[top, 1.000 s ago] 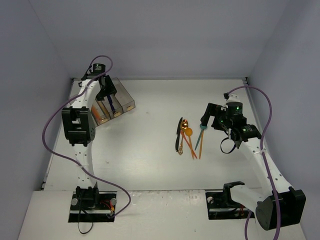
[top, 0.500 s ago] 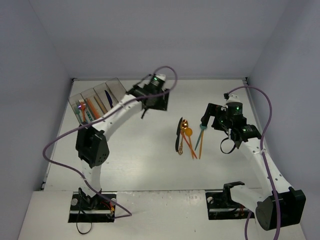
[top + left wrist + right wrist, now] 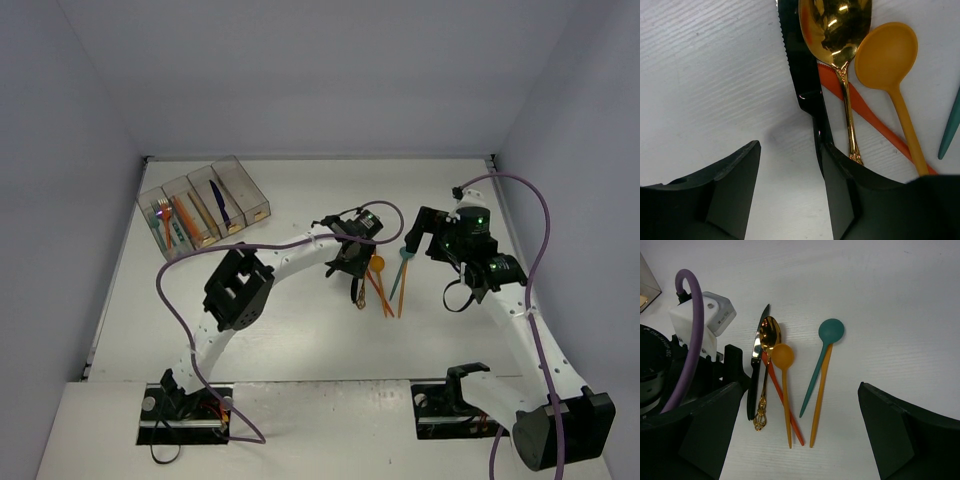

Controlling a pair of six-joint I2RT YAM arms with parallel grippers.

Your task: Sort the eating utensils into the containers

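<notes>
Black knife (image 3: 799, 65) lies seemingly touching left pincer (image 3: 789, 152).

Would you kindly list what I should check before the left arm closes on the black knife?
1. Left gripper down at the black knife, jaws open: ok.
2. Knife centred between the jaws: not ok, it sits off to one side.
3. Gold spoon clear of the grasp: not ok, it lies against the knife.
4. Right gripper open, apart from the left one: ok.
5. Containers unobstructed: ok.
</notes>
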